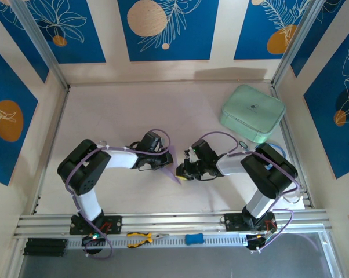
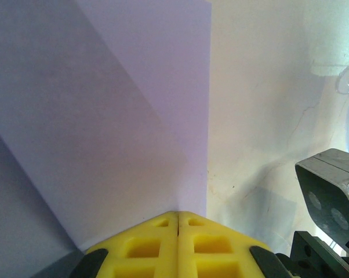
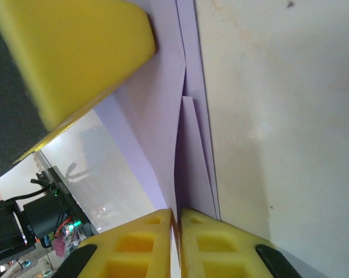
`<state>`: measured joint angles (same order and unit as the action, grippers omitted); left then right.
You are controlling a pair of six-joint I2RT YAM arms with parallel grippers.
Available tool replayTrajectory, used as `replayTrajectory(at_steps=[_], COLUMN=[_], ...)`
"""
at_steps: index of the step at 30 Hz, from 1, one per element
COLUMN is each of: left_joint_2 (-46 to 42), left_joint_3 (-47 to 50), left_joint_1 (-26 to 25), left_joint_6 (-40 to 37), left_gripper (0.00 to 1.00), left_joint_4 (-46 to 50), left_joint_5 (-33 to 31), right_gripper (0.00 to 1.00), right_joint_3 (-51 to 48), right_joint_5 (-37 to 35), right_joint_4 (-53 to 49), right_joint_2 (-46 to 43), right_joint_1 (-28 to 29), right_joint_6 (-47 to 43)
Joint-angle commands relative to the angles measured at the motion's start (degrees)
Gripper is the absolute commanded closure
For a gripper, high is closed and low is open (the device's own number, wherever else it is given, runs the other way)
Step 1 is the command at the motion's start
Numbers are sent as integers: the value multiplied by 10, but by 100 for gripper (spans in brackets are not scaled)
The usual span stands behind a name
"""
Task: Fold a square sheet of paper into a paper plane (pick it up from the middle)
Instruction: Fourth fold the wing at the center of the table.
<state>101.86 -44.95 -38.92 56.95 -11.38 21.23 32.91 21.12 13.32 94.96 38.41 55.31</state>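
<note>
Left gripper (image 2: 178,226) is clamped tight on the lavender paper (image 2: 105,116), biting its edge at 6 o'clock in the left wrist view. The paper's partly folded and sits mid-table between both grippers. Right gripper (image 3: 175,234) is at the paper's 3 o'clock, fingers nearly together and, I think, nipping the folded layers. Mint-green case (image 1: 253,113) is off at 2 o'clock.

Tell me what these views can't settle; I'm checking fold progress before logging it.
- Top view: the pale lavender folded paper sheet is tiny and partly covered by the left pincer and right pincer; creases unreadable.
- Left wrist view: the frame's top and left edges cut the sheet off; outline unknown.
- Right wrist view: close-up layers overlap; their count is unclear.
</note>
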Motion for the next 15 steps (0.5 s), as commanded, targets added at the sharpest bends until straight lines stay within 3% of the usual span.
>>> replayTrajectory(at_steps=[1, 9, 15], left_joint_2=[21, 22, 20], left_joint_3=[-1, -2, 0], left_joint_1=[-4, -3, -4], left_joint_6=[0, 1, 3], left_gripper=[99, 99, 99], left_joint_4=[15, 13, 7], left_joint_5=[-2, 1, 2], right_gripper=[87, 81, 86], right_joint_3=[-9, 27, 37], right_joint_5=[-12, -33, -38], right_joint_4=[-55, -90, -69], right_joint_2=[-8, -9, -5], right_joint_1=[4, 22, 29], right_joint_6=[-12, -46, -47])
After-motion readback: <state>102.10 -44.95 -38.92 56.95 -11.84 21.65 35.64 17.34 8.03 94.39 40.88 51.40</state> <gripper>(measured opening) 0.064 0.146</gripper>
